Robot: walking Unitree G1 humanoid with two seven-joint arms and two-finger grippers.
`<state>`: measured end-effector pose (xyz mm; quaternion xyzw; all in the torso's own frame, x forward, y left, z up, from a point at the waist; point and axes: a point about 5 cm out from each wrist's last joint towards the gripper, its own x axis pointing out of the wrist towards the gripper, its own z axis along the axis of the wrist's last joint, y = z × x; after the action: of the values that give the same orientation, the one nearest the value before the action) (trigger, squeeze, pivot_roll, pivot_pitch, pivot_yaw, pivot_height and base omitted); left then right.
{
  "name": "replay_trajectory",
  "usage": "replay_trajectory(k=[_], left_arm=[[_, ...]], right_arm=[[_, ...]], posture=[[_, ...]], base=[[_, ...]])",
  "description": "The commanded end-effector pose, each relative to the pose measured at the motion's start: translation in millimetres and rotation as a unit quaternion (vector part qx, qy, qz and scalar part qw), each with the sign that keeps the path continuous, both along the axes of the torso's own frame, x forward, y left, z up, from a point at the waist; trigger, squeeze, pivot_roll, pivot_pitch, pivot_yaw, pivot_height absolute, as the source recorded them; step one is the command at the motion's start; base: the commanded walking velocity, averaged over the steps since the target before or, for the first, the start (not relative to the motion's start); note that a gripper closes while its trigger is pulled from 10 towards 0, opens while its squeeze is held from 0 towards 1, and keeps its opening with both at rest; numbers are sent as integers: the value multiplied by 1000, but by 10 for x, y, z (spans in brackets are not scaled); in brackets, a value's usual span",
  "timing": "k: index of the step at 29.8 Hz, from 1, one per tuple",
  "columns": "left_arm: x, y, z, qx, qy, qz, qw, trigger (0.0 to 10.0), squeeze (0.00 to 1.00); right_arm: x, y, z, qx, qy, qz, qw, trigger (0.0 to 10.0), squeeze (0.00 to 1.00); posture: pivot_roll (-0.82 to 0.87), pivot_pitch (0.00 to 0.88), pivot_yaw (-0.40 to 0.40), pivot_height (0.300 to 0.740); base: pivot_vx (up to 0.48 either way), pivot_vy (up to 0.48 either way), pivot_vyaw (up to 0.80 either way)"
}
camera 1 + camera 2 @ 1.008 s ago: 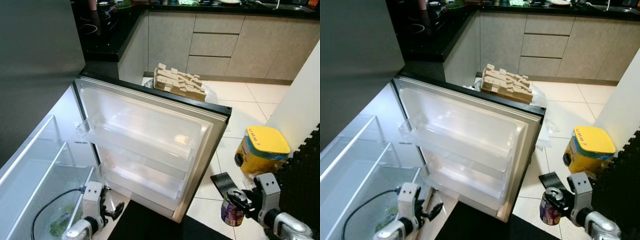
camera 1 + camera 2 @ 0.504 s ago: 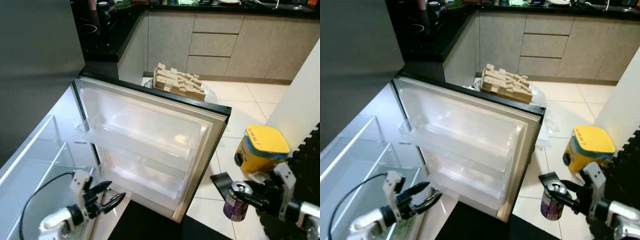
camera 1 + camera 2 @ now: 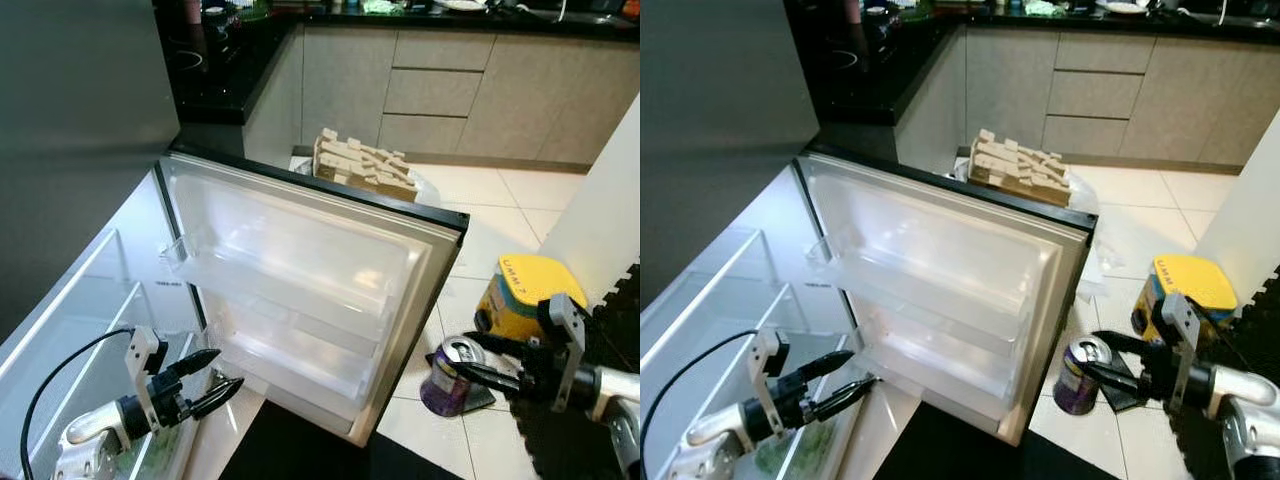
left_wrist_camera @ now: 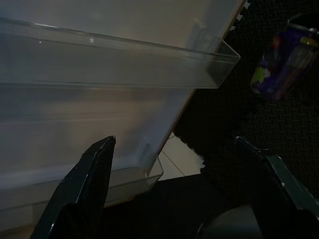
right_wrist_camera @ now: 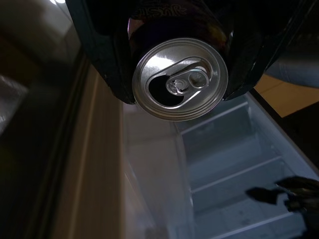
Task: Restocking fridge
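While the fridge door (image 3: pixel 320 270) stands open across the centre of the frame, the right gripper (image 3: pixel 487 362) at lower right has its fingers clamped on a purple drink can (image 3: pixel 443 364), held above the floor tiles just right of the door's edge. At lower left, the left gripper (image 3: pixel 205 379) sits with fingers apart beside the lower door shelf (image 3: pixel 290 355). A yellow-lidded tub (image 3: pixel 522 296) stands at right.

Door shelves (image 3: pixel 290 290) bare; open door (image 3: pixel 400 330) flanks approach
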<state>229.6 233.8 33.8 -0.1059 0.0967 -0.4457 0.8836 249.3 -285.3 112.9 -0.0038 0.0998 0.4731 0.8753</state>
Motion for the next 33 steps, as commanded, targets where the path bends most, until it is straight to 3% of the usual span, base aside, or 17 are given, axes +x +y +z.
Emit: replay_trajectory(k=[1,7,15,16,18,23,29,33], left_arm=[[-21,118,36,8,3,11,1000,10000,0],[-20,129,55,3,4,17,1000,10000,0],[-13,75,31,-1,8,14,1000,10000,0],[-6,50,27,-4,9,12,1000,10000,0],[2,14,24,-6,10,7,1000,10000,0],[7,-24,27,-10,10,2,1000,10000,0],[13,-49,28,-14,8,1,1000,10000,0],[16,-42,35,-13,7,2,1000,10000,0]], right_arm=[[10,63,103,12,-13,19,1000,10000,0],[41,257,389,50,-56,61,995,10000,0],[108,400,585,55,-94,81,991,10000,0],[194,476,690,56,-130,68,988,10000,0],[263,578,759,52,-151,66,985,10000,0],[301,725,768,38,-162,69,984,10000,0],[512,938,646,21,-173,20,984,10000,0],[618,975,622,9,-181,-18,983,10000,0]], posture=[[-63,0,-7,740],[-61,0,-10,740],[-62,0,-10,740],[-65,0,-10,740],[-63,0,-10,740],[-60,0,-13,740],[-58,0,-11,740],[-56,0,-13,740]], base=[[0,0,0],[0,0,0],[0,0,0],[0,0,0],[0,0,0],[0,0,0],[0,0,0],[0,0,0]])
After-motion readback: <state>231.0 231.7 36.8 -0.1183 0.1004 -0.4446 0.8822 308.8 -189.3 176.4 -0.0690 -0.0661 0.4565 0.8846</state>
